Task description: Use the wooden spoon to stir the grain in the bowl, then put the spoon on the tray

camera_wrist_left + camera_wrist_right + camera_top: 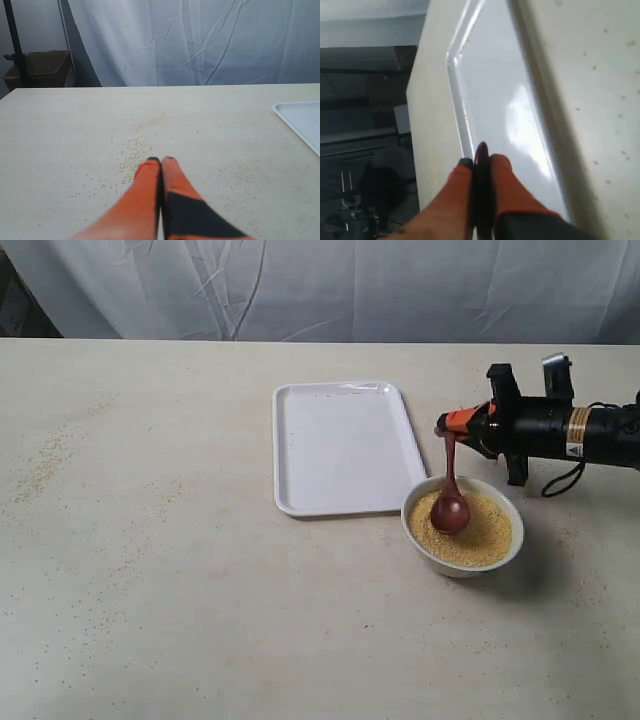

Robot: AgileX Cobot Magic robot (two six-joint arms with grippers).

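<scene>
Clearly the stirring is the step in hand: the right gripper (452, 427) has its fingers closed on the top end of the spoon (449, 502), which hangs nearly upright with its round head set into the grain (488, 530) on the side of the bowl (512, 540) nearest the tray (340, 450). To do this well, I would judge that the head should sweep in small, slow circles that stay inside the rim and only shallowly in the mound. The grain is heaped almost level with the edge, and a wide or quick stroke would likely flick granules onto the table (150, 540). The grip is far up a slim handle, so the spoon may pivot between the fingers, and pushing sideways against the wall could slide the light bowl. When the spoon is lifted out, a straight rise with a pause above the bowl should let clinging grain drop back. The tray lies just beside the bowl, so the carry is short. The left gripper (161, 161) has its fingers pressed together on nothing, well above a bare stretch of table dotted with loose grains (134, 149). By count: one spoon, one bowl, one tray, one heap of grain, two grippers, and stray granules too many to number.
</scene>
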